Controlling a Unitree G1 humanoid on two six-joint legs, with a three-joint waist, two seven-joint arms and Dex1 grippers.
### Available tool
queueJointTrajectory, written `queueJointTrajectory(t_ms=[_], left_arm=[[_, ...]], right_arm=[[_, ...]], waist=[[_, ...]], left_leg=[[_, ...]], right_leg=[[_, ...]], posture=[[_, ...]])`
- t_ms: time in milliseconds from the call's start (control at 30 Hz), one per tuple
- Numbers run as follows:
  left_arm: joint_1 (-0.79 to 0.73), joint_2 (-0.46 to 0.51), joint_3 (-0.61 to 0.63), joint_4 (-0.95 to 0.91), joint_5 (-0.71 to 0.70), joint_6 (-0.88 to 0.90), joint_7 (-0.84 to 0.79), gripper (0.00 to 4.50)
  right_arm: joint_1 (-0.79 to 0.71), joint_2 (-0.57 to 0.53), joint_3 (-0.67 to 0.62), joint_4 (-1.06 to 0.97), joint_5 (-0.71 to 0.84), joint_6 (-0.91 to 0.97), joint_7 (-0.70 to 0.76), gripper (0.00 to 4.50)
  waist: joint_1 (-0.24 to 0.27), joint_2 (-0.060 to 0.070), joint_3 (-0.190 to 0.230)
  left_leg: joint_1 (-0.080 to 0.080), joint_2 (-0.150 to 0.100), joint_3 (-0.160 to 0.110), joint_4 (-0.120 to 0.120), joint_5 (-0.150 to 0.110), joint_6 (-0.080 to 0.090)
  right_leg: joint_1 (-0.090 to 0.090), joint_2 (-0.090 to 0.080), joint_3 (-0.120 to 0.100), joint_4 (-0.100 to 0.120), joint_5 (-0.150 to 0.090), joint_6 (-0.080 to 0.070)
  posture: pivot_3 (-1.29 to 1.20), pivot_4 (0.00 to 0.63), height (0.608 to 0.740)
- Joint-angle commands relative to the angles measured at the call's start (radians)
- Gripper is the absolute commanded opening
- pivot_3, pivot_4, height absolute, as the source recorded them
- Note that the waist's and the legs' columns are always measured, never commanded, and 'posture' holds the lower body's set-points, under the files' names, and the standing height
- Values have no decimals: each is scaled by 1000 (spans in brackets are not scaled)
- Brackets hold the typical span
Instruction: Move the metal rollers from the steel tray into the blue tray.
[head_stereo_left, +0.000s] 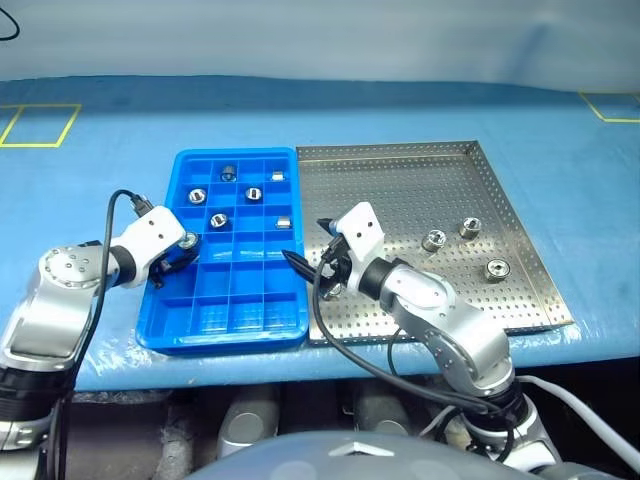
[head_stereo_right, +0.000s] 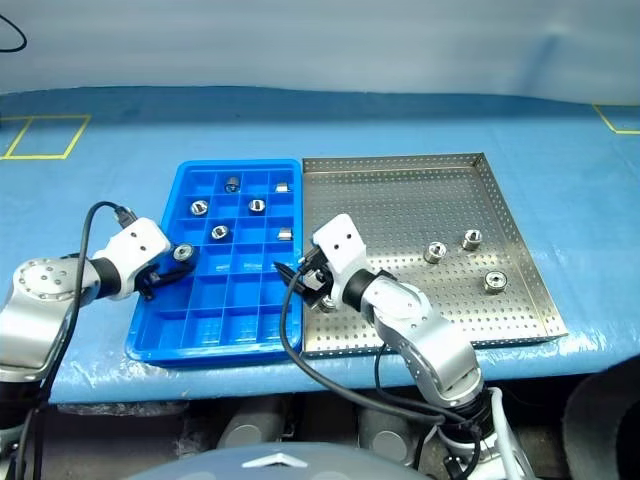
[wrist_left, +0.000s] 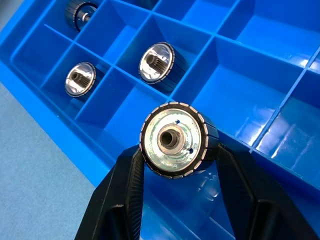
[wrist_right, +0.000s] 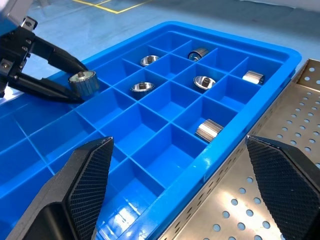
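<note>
Steel tray (head_stereo_left: 400, 180) on right w/ four metal rollers (head_stereo_left: 465, 228) left; blue tray (head_stereo_left: 160, 318) touching its left side, six already in far cells. Left gripper (head_stereo_left: 186, 241) clamps a roller (wrist_left: 172, 140) over blue tray's left column; right gripper (head_stereo_left: 310, 243) wide, empty. Released here, roller should drop into a cell.

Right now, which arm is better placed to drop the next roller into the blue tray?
Left. Its gripper is shut on a roller right above the blue tray. The right gripper is open and holds nothing.
</note>
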Motion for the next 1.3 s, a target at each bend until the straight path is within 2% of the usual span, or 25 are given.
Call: queueJointTrajectory(t_ms=[33, 133, 267, 367, 500, 567, 633, 767, 933, 1133, 1300], left_arm=[[-42, 21, -45, 35, 36, -8, 13, 1875], [-56, 45, -83, 63, 73, -12, 14, 1875], [-65, 57, -74, 43, 45, 10, -6, 3250], [-112, 2, -28, -4, -38, 33, -19, 4179], [-257, -147, 26, -60, -205, 52, -46, 4179], [-336, -185, -4, -51, -244, 40, -81, 4179], [-449, -221, -86, 3, -258, 11, -139, 4179], [-647, -279, -317, 190, -199, -97, -312, 4179], [-795, -348, -548, 438, -118, -225, -551, 4350], [-874, -409, -707, 615, -23, -347, -740, 4350], [-912, -415, -823, 674, 25, -458, -788, 4350]], right_arm=[[16, 10, -23, -59, -2, -16, -12, 4500], [39, 5, -35, -88, -6, -7, -23, 4500], [81, -6, -69, -134, -7, 10, -43, 4500], [108, -12, -92, -167, -5, 24, -55, 4500], [136, -25, -149, -218, 13, 51, -60, 4500], [147, -36, -189, -240, 24, 71, -61, 4500], [171, -60, -245, -263, 31, 101, -61, 4500], [252, -139, -318, -298, 11, 154, -71, 4500], [354, -138, -386, -358, 2, 165, -105, 4500], [433, -82, -383, -411, -15, 156, -158, 4500], [466, -43, -361, -423, -32, 137, -187, 4500]], waist=[[-1, 0, 0], [-5, 1, 0], [-18, 1, 0], [-23, 1, 0], [11, 2, 1], [8, -2, -1], [-4, -2, -1], [-18, 0, -2], [-67, 1, -1], [-108, 2, -1], [-124, 2, -1]], left_leg=[[0, 0, 0, 0, 0, 0], [1, 0, -1, 0, 0, 0], [1, 0, -1, 0, 0, -1], [1, 0, -1, 0, 0, -1], [-1, -3, -6, 2, 0, 0], [-2, -5, -11, 4, 0, 1], [-1, -6, -9, 4, 0, 0], [0, -8, -7, 3, 1, 0], [0, -4, -3, 2, 0, 2], [0, -1, -1, 1, -1, 4], [0, 0, 3, 3, -2, 4]], right_leg=[[0, 0, 0, 0, 0, 0], [1, 0, -1, 0, 0, 0], [2, 0, -1, 0, -2, 1], [2, 0, -1, 0, -2, 2], [3, -3, -3, -1, -1, 3], [4, -4, -7, -3, 0, 1], [6, -6, -6, -2, 1, 0], [6, -7, -5, -1, 0, 0], [4, -3, -2, -1, -1, 3], [3, 2, 1, -1, -3, 5], [3, 2, 5, -1, -3, 5]], posture=[[96, 150, 740], [70, 150, 740], [41, 150, 740], [41, 150, 740], [31, 150, 740], [33, 150, 740], [18, 150, 740], [-9, 150, 740], [-100, 150, 740], [-167, 150, 740], [-194, 150, 740]])
